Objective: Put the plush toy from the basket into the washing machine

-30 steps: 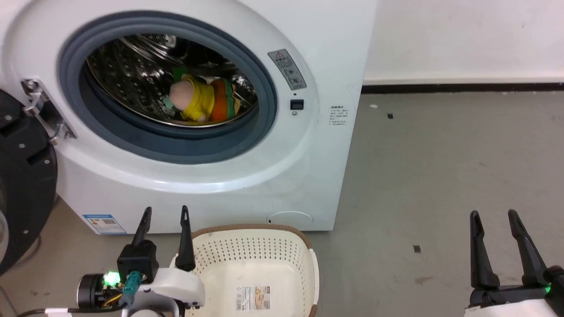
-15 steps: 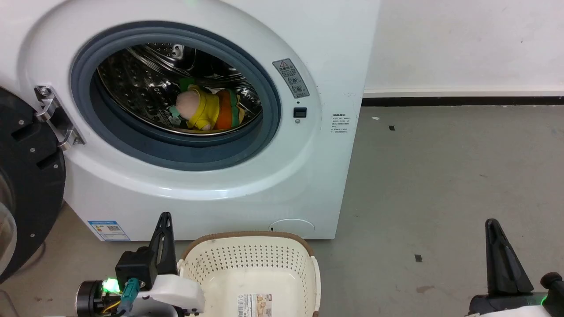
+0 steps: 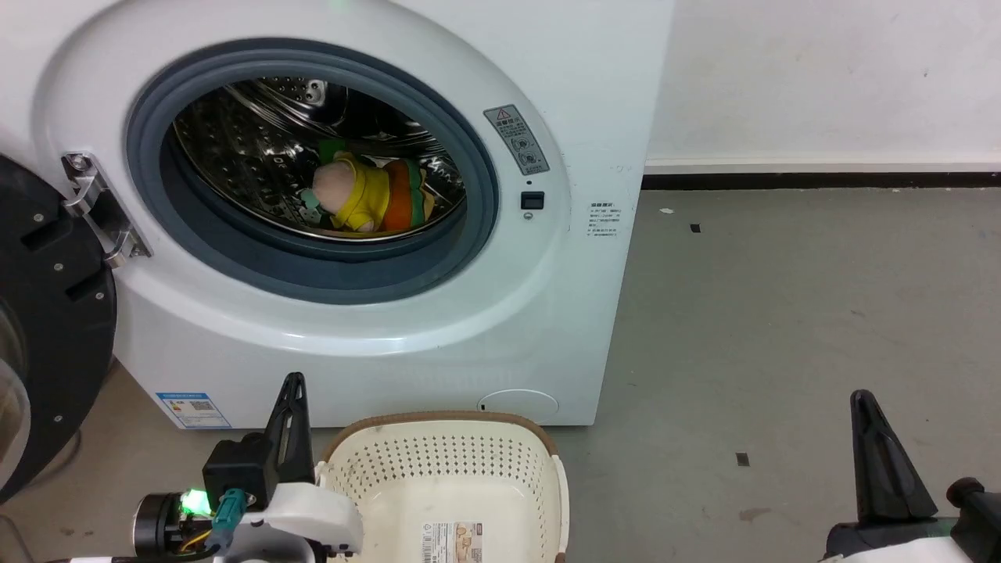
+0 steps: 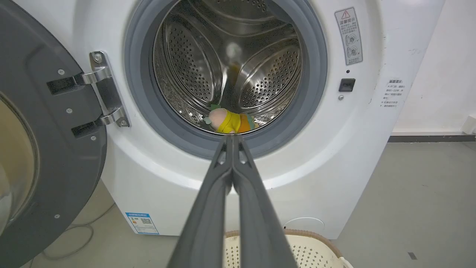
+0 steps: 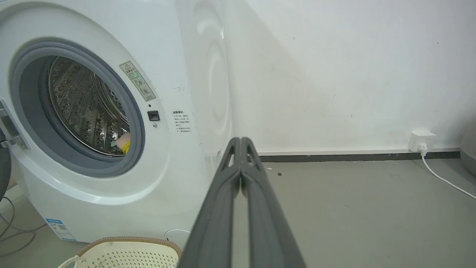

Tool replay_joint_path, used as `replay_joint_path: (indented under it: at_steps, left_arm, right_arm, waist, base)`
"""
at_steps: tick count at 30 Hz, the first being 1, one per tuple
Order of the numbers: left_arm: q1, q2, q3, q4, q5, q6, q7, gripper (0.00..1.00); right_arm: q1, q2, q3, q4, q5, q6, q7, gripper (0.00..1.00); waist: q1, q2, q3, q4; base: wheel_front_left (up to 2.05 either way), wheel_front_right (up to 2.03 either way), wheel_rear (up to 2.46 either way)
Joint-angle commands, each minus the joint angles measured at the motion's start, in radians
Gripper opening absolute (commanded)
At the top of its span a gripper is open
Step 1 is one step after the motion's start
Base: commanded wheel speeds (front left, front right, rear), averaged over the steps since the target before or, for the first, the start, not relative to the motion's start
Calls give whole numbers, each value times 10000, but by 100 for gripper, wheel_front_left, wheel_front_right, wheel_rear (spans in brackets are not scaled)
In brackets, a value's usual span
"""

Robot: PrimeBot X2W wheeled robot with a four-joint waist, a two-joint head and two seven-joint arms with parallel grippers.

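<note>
Toy lies in the washer; basket empty.
Peach head, yellow cloth, orange striped burger part. Left gripper and right gripper closed, empty.

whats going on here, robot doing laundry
Yes. The orange, yellow and green plush toy lies in the shiny steel drum of the white front-loading washing machine, whose black-rimmed round door stands open. The cream perforated plastic basket sits on the floor in front, no toy visible in it. The left gripper and right gripper are both shut, holding nothing.
</note>
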Motion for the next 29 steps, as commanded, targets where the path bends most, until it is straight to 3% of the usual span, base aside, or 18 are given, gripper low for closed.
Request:
replay_joint_path:
  at_steps: [1,29]
  left_arm:
    - [112,-1,16,-103,69,-58,52,0]
    - [267,-8,72,-577,168,-258,602,0]
  right_arm:
    - [-139,-1,47,47,-123,-1,62,0]
    - [-395,-2,264,220,-446,-3,617,0]
  waist:
    - [0,-1,-2,0]
    - [0,-1,-30,-7]
  base:
    - [0,0,0]
    - [0,0,0]
